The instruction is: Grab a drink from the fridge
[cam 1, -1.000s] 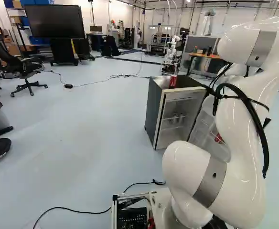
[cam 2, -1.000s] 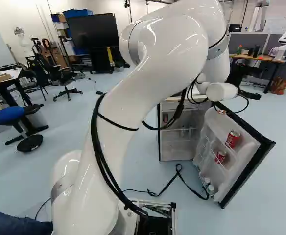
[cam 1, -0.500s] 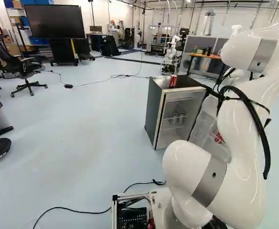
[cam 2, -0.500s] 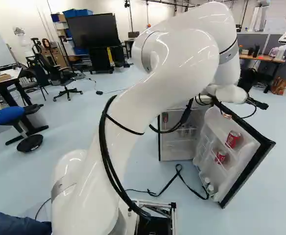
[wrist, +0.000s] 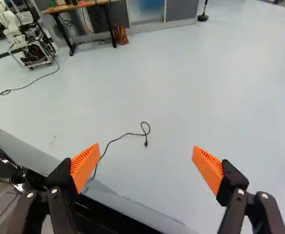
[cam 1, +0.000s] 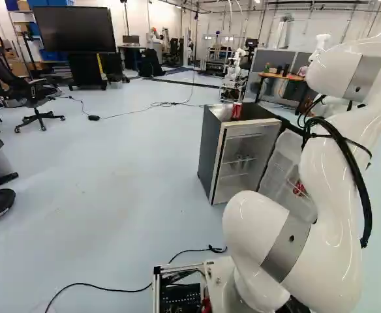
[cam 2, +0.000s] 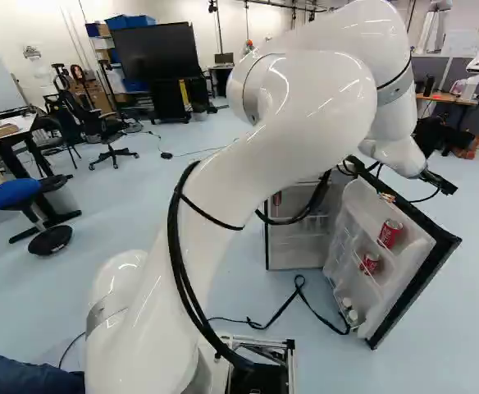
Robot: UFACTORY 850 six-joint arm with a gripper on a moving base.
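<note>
Red cans (cam 2: 390,233) sit in the open door (cam 2: 410,267) of the fridge (cam 1: 210,150), the fingers (cam 2: 443,184) spread wide apart.

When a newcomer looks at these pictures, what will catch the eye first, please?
First, surely, the big white arm, which fills much of both base views and reaches over the small fridge. Next, the fridge door, wide open, with two red cans on its shelves, and one more can on the fridge top. In the wrist view, the orange pads stand wide apart above the pale floor.
</note>
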